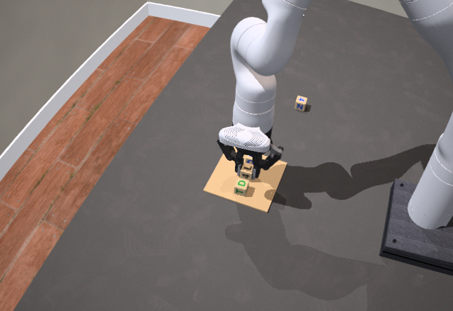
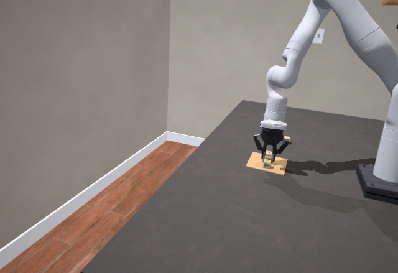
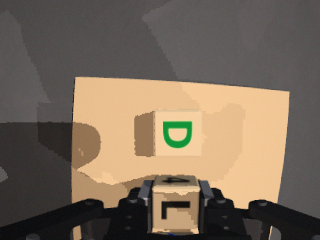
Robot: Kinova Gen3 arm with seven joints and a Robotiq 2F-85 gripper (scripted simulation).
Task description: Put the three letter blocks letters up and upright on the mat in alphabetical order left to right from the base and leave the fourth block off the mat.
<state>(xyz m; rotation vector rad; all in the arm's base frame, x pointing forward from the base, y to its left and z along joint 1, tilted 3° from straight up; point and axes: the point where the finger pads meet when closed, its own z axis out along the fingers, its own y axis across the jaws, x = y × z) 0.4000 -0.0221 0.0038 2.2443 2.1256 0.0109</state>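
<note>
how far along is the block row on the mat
Done: the D block lies flat on the mat, D on top. In hand: the pincer is shut on the L block, low over the mat next to D; whether it touches down cannot be told. Left: release L. A block showing 4 sits off the mat.

The pincer (image 3: 175, 208) grips the L block (image 3: 176, 208) beside the D block (image 3: 176, 134).

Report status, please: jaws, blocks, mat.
Gripper shut on L block, low over mat. D block flat on mat, beside it. Block with 4 on top off mat. Path unobstructed.
</note>
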